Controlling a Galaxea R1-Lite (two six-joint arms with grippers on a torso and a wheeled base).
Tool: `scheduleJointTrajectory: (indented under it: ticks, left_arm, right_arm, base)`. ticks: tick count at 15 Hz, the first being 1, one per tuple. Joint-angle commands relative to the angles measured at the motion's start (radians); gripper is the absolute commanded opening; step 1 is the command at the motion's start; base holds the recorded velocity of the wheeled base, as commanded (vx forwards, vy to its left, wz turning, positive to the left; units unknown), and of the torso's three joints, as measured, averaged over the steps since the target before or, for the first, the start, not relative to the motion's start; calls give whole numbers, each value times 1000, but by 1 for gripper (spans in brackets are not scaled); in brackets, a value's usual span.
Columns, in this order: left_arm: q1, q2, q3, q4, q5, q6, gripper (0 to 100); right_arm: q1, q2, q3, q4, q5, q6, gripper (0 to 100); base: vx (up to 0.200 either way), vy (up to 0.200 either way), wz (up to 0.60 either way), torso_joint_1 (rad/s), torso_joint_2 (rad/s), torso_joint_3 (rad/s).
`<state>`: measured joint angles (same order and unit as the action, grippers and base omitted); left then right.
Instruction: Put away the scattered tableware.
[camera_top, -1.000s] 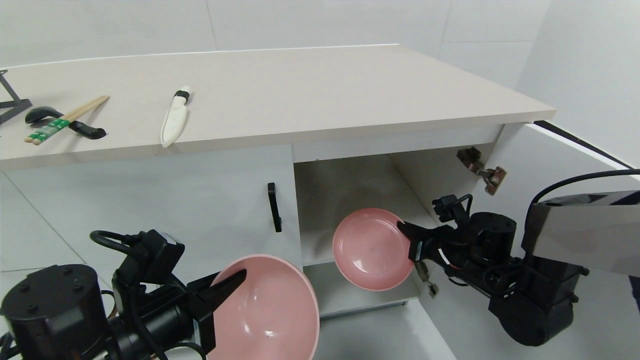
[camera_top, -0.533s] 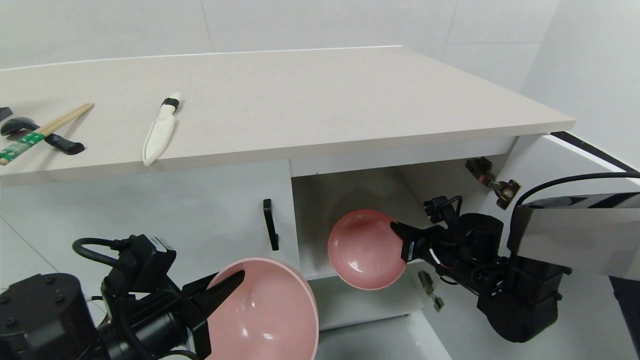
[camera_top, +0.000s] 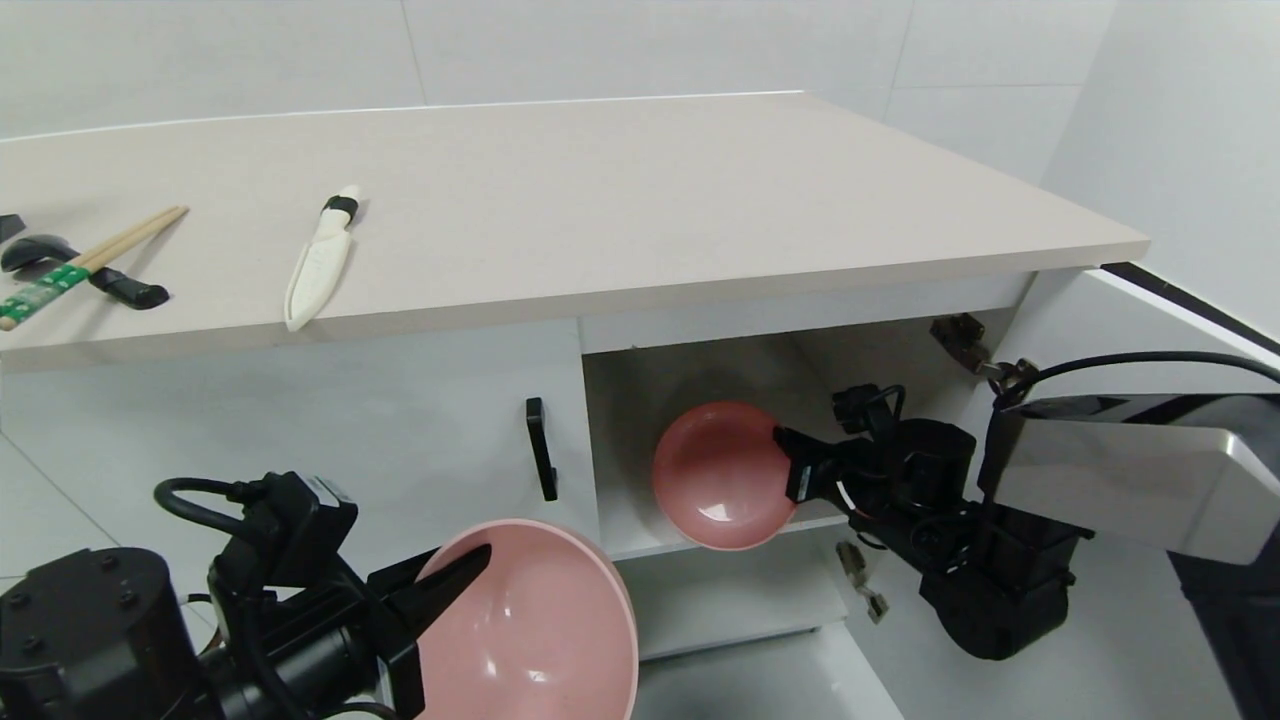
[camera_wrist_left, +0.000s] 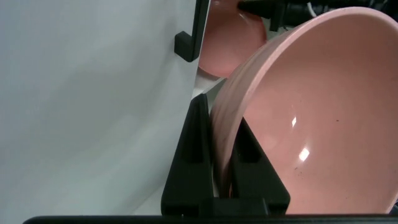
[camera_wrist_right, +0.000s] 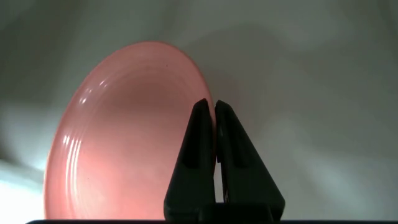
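Head view, right gripper (camera_top: 786, 462) carried pink plate (camera_top: 715, 478) farther into cabinet (camera_top: 685, 385)

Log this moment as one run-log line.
right gripper: shut on pink plate, at open cabinet mouth | left gripper: shut on pink bowl, before closed door | counter: chopsticks, sheathed knife

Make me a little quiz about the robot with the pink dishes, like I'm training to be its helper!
1. True or false: the left gripper holds a pink bowl by its rim.
2. Pick one. Where is the pink plate that the right gripper holds? A) in a sink B) at the open cabinet C) on the floor
3. Fill the gap: the wooden ____ lie on the countertop across a black spoon.

Key: 1 true; 2 B; 3 chopsticks.
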<state>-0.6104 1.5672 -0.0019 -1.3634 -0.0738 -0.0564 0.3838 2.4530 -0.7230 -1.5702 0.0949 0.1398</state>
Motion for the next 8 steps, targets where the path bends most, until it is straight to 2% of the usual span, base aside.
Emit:
scheduleJointTrajectory:
  ticks: [1,8]
  left_arm:
    - [0,5,0,0,0,0,0]
    - [0,8,0,0,0,0,0]
  right_arm:
    - [10,77,-81,-1,-58,0,0]
    - [21,139,-182,-1,-61,4,0]
  base:
    - [0,0,0,0,0,0]
    - [0,0,0,0,0,0]
